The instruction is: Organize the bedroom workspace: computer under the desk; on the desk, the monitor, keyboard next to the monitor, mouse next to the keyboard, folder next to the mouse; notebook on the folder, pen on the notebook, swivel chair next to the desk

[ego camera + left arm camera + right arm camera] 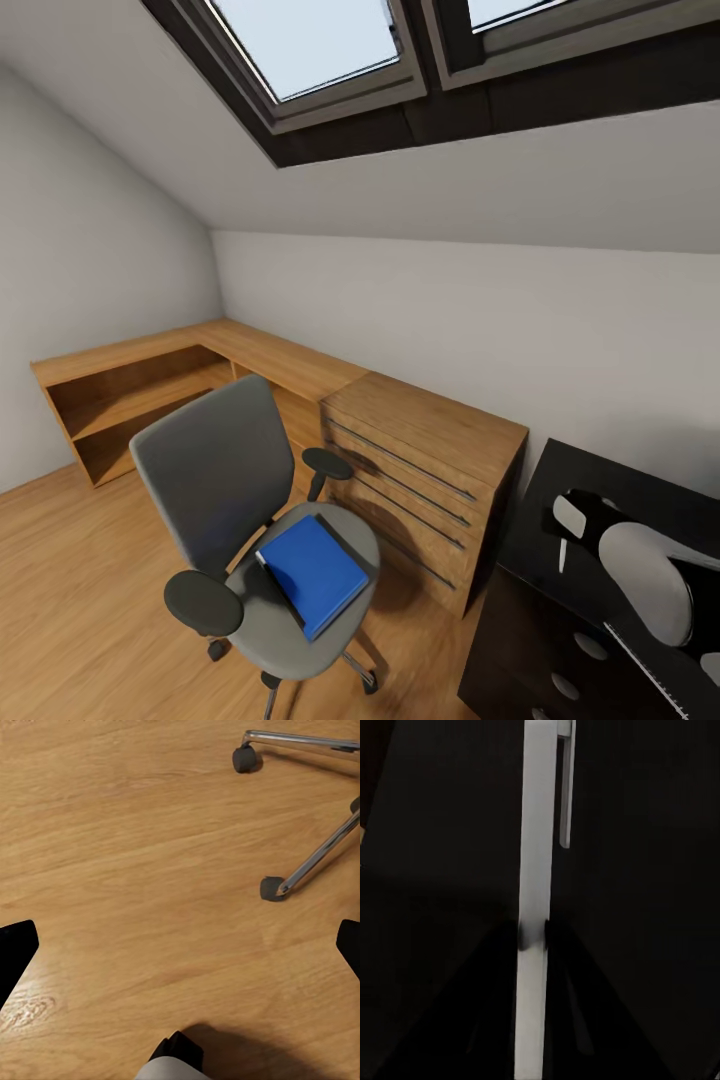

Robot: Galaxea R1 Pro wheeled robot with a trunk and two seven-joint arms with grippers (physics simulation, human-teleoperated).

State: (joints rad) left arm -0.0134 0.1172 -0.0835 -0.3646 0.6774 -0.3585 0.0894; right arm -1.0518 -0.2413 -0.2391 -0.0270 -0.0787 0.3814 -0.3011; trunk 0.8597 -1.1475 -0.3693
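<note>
Your blue folder (314,573) lies flat on the seat of the swivel chair (225,470), which stands on the wood floor (70,590) just beside the wooden dresser (425,470). The black counter (560,520) sits on the dresser's far side from the chair. Your right pincer (532,934) is closed on a thin white bar, possibly the pen (534,870), above that counter. Your left pincer (180,945) hangs wide open over the floor near the chair's castors (271,888), holding nothing.
</note>
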